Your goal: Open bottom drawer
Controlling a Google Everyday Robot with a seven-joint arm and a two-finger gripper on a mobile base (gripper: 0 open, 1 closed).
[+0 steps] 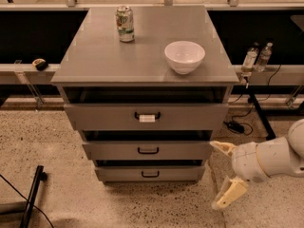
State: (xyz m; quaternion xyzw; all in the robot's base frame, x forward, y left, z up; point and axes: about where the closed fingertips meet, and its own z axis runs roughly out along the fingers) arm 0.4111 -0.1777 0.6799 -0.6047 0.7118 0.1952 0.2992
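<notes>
1. The gripper (227, 171) hangs low at 4 o'clock, jaws spread wide, holding nothing.
2. The bottom drawer (180, 174) lies at the gripper's 9 o'clock, near but apart, lowest of three, its black loop handle (150, 174) untouched.
3. On the worktop (95, 61), a white bowl (185, 56) stands at 1 o'clock and a soda can (125, 23) at 11 o'clock.

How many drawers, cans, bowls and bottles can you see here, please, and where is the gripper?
Drawers: 3 (top drawer, middle drawer, bottom drawer)
Can: 1
Bowl: 1
Bottles: 2
Total: 7
The gripper, open, hangs low, right of the bottom drawer, apart from it.
</notes>
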